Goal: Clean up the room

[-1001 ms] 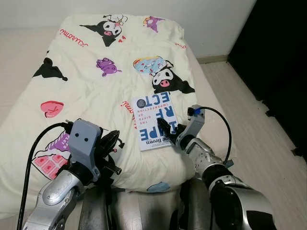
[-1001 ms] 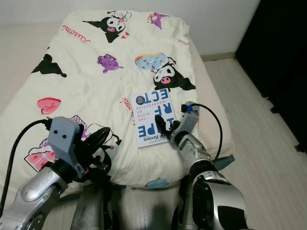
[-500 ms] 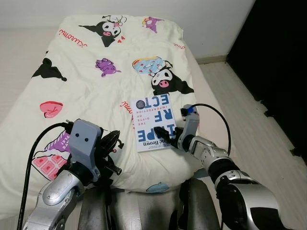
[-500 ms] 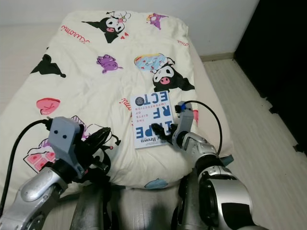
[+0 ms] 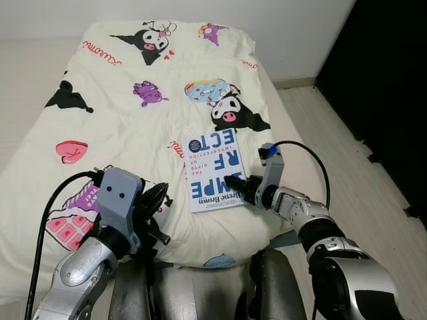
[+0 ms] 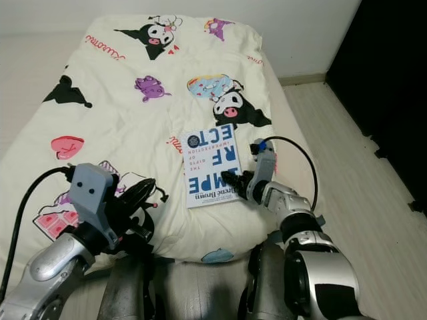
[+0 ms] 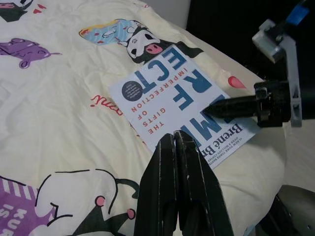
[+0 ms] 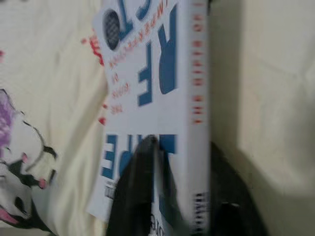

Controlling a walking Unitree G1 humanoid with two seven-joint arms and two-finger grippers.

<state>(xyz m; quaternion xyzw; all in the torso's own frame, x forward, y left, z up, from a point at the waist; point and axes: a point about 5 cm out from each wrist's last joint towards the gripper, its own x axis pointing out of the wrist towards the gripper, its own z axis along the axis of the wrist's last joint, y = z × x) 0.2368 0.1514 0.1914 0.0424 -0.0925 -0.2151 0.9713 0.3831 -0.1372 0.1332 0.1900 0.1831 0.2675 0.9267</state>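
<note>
A white book [image 5: 212, 171] with blue and red cover lettering lies flat on the cream cartoon-print blanket [image 5: 133, 120], near the bed's front right. My right gripper [image 5: 237, 185] reaches in from the right at the book's near right corner. In the right wrist view one black finger [image 8: 135, 191] lies on the cover and the other [image 8: 231, 196] sits past the spine, the two still open around the book [image 8: 157, 83]. My left gripper [image 5: 157, 197] hovers shut over the blanket, left of the book, its fingers [image 7: 174, 162] pressed together.
The bed runs back to a white wall [image 5: 293, 27]. Pale wooden floor [image 5: 360, 173] lies along the bed's right side, with a dark black area [image 5: 387, 67] beyond it. A black cable [image 5: 310, 157] loops off my right wrist.
My right arm swung out to the right, so its fingers now point leftward across the book's near right corner. The left arm barely moved.
</note>
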